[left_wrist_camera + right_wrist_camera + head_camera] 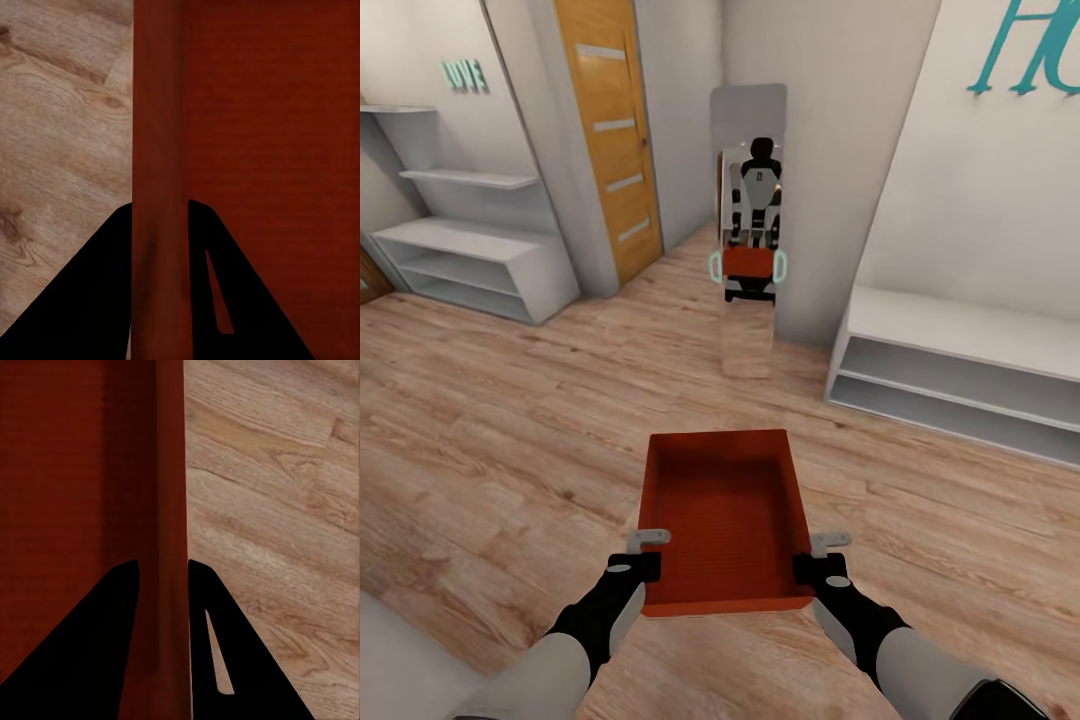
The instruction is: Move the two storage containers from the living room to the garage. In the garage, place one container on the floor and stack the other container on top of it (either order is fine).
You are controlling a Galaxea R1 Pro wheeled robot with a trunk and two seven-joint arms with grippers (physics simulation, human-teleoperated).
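In the lower middle of the head view, a storage container (pixel 725 515) hangs above the wood-plank floor (pixel 490 440), carried between both arms, its long axis running away from the robot toward the mirror (pixel 748 230) at upper centre. At lower left, the left gripper (pixel 643 552) is clamped narrow on the container's left wall near the close corner; the left wrist view shows that thin wall passing between the two dark fingers (pixel 82 300). At lower right, the right gripper (pixel 822 556) pinches the right wall the same way, a dark finger (pixel 82 660) on either side of the edge. Both arms sit equally near, one per side, so the box lies straight ahead between them. The container is orange-red, rectangular, lidless, thin-walled, with a finely ribbed bottom. The floor is pale planking with knots and grain. To the upper left stand white shelves (pixel 470 240) and an oak door (pixel 610 130) with frosted strips; at right, a low white bench shelf (pixel 960 370). The robot is probably mid-carry, on its way out of this room.
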